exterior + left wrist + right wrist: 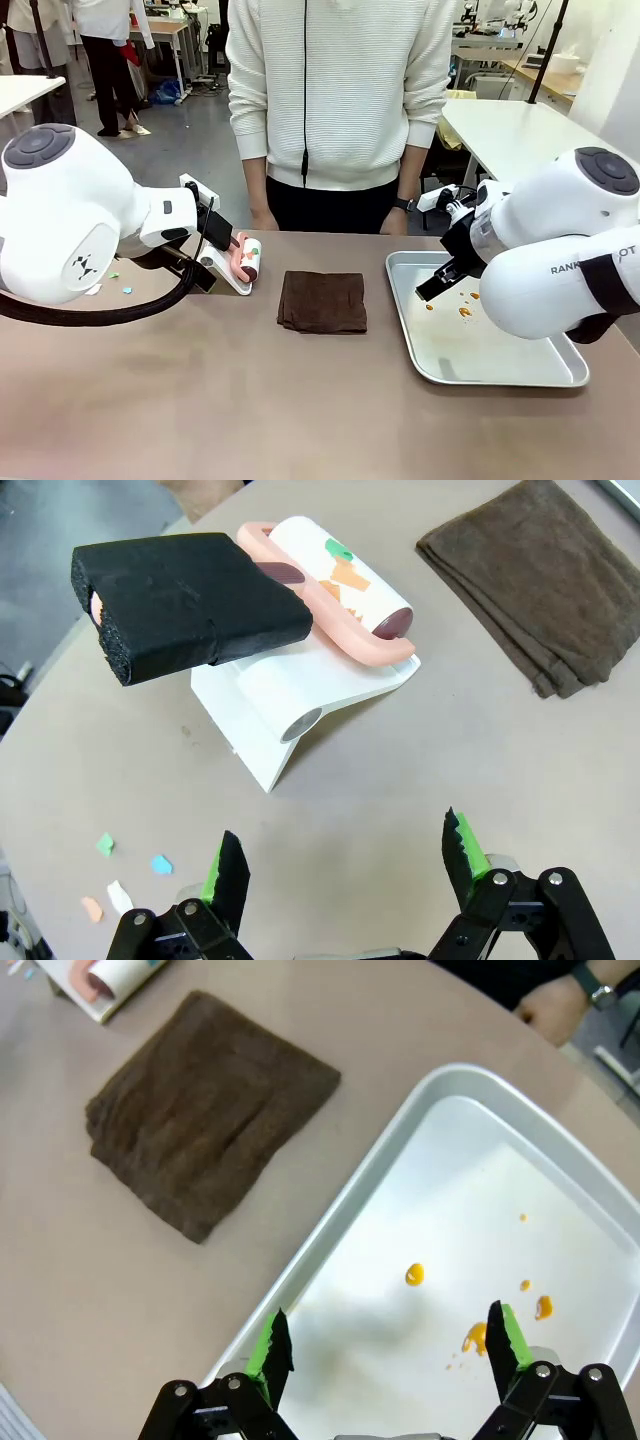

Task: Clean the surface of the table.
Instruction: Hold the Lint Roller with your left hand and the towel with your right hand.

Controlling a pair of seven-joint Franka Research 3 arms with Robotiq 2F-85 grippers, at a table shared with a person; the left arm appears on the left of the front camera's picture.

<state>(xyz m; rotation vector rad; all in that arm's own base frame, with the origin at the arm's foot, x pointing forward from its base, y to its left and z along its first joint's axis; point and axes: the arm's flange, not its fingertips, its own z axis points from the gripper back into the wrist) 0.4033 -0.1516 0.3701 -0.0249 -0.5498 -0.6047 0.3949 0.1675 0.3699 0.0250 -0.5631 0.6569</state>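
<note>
The greyish-brown table [250, 400] holds a folded brown cloth [322, 301] at its middle. A lint roller [245, 258] with a pink frame and black foam handle [190, 600] rests in a white stand [290, 705] at the left, with coloured scraps stuck to its roll. Several small coloured paper scraps [135, 875] lie on the table near it. My left gripper [345, 858] hovers open just short of the stand, holding nothing. My right gripper [388, 1338] is open above the silver tray [440, 1095], also holding nothing.
Orange stains [414, 1274] spot the tray [520, 375] at the right. A person in a white sweater stands at the far edge, one hand [263, 218] and a watch-wearing wrist [402, 206] near the table. White-topped tables stand behind.
</note>
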